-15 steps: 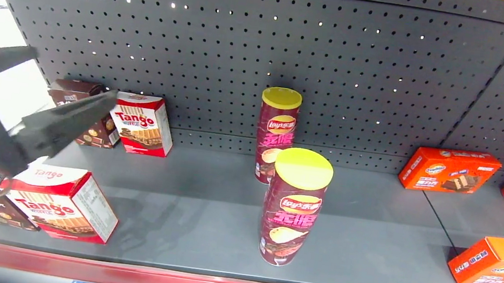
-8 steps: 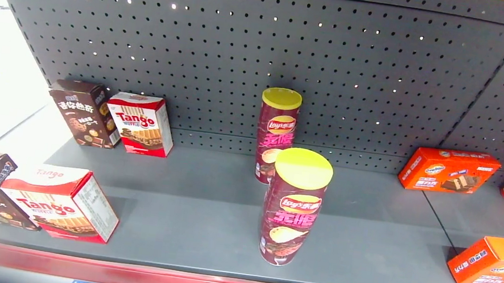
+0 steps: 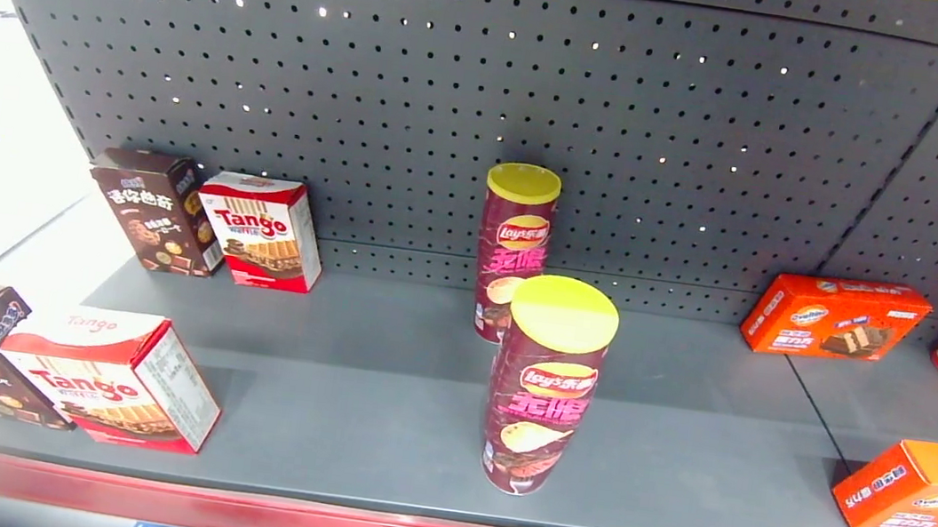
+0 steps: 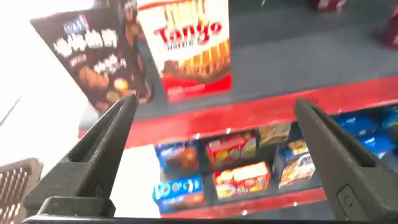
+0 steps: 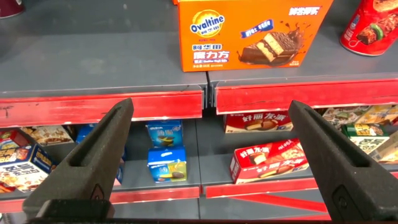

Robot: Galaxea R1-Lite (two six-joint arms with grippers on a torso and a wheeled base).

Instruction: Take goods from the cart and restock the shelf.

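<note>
while both pairs of jaws gape wide and hold nothing, we see our left gripper (image 4: 214,102) facing the wafer box (image 4: 189,50) and dark cookie box (image 4: 93,56) at the shelf (image 3: 381,396) front, our right gripper (image 5: 211,104) facing an orange box (image 5: 249,34); the front chip can (image 3: 546,398) stands upright mid-shelf, just before the rear chip can (image 3: 513,251)
</note>
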